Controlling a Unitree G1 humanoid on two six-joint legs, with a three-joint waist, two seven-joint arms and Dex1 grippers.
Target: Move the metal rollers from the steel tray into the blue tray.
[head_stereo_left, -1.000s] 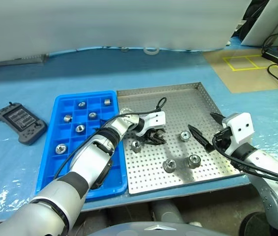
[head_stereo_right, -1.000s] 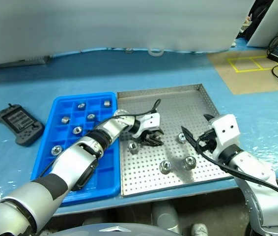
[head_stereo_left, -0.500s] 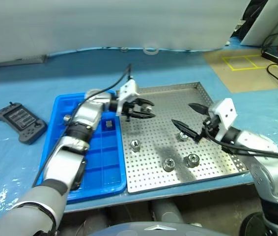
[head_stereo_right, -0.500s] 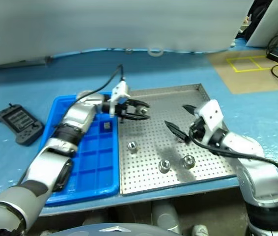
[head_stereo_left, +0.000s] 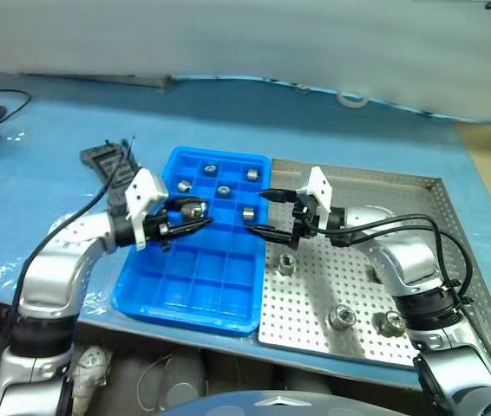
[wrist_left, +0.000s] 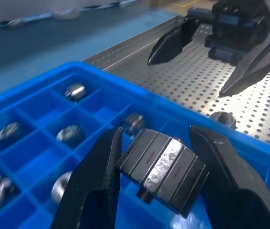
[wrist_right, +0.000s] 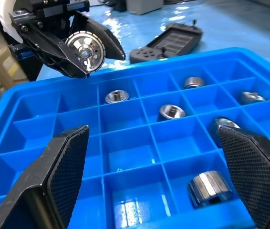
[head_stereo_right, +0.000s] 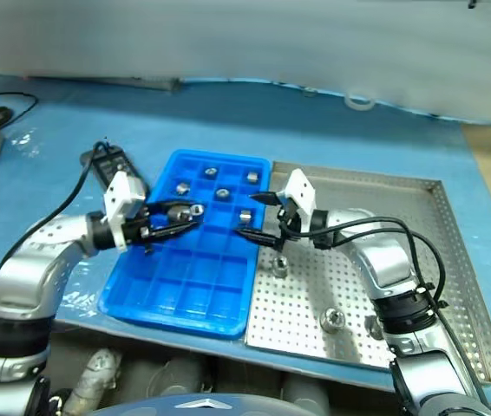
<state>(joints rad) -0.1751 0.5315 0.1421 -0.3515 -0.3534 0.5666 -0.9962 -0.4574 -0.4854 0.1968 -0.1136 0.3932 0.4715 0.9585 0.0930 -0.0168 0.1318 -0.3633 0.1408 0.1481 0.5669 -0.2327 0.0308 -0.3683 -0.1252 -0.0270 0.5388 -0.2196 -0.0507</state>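
The 2 head views look forward and down from above, taking in the whole blue tray (head_stereo_left: 195, 260) and steel tray (head_stereo_left: 419, 286) together. The left wrist view sits close over the blue tray, facing toward the steel tray. The right wrist view faces back across the same compartments, equally near.

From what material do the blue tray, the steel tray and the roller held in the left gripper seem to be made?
Blue tray: apparently moulded plastic, glossy, with reflections on its walls.
Steel tray: probably sheet metal, dull grey, perforated floor.
Roller in the left gripper: likely steel, mostly dark grey, with grooves along its side.
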